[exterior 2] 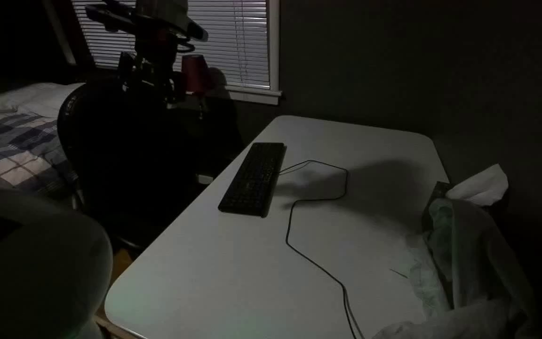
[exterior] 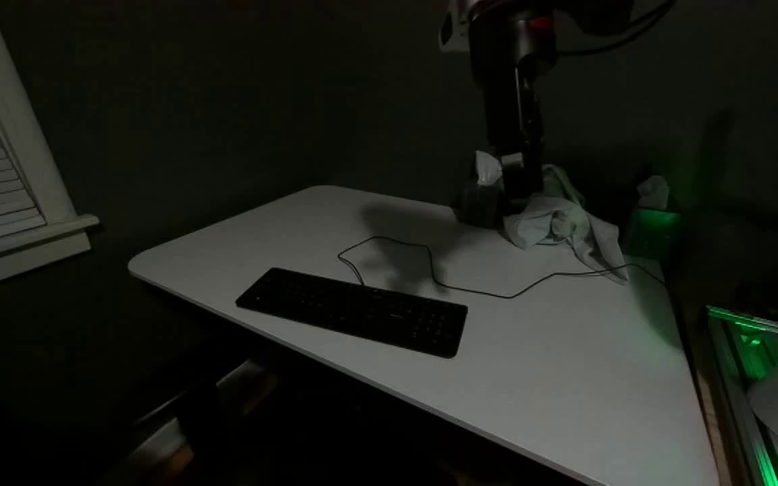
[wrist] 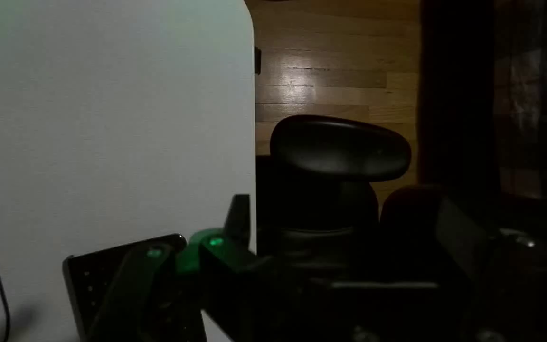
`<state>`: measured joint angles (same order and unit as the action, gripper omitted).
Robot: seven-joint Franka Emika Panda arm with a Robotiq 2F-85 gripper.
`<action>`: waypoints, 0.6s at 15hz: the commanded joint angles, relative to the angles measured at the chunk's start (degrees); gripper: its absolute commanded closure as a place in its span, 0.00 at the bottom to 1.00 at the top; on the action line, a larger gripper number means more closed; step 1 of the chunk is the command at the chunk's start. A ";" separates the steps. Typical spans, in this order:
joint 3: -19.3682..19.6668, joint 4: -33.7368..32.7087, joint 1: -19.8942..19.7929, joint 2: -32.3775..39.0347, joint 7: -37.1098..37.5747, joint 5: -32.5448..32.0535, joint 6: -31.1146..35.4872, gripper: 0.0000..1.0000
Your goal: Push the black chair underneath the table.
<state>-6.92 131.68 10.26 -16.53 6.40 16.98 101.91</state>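
Black office chair [wrist: 318, 204], wrist view: below your gripper [wrist: 349, 223]; its padded armrest [wrist: 340, 149] lies ahead of your fingers [wrist: 239, 218], long axis crosswise, roughly along the line from one finger to the other.
White desk [wrist: 150, 118], wrist view: under and beyond your desk-side finger, so your push would likely run from the outer finger [wrist: 461, 232] toward that one.
Finger spread, wrist view: wide apart, pinching nothing.
Backrest [exterior 2: 120, 146], in an exterior view: broad, rounded and upright, just beneath your fingers; it is dark against dark, so you cannot tell whether they touch it.
Crumpled cloth [exterior: 564, 226], in an exterior view: overlaps your fingers in the line of sight, seemingly behind them; their gap cannot be judged here, and the chair, well below them, is mostly lost in shadow past the desk's edge.
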 commanded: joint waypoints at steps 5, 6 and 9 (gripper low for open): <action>-0.64 -0.07 -0.72 -0.01 -0.16 0.14 -0.13 0.00; -0.64 -0.07 -0.72 -0.01 -0.16 0.14 -0.13 0.00; -2.70 -3.18 0.64 1.49 -1.16 -2.50 0.33 0.00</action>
<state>-7.05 131.58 10.20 -16.50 6.22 16.87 101.91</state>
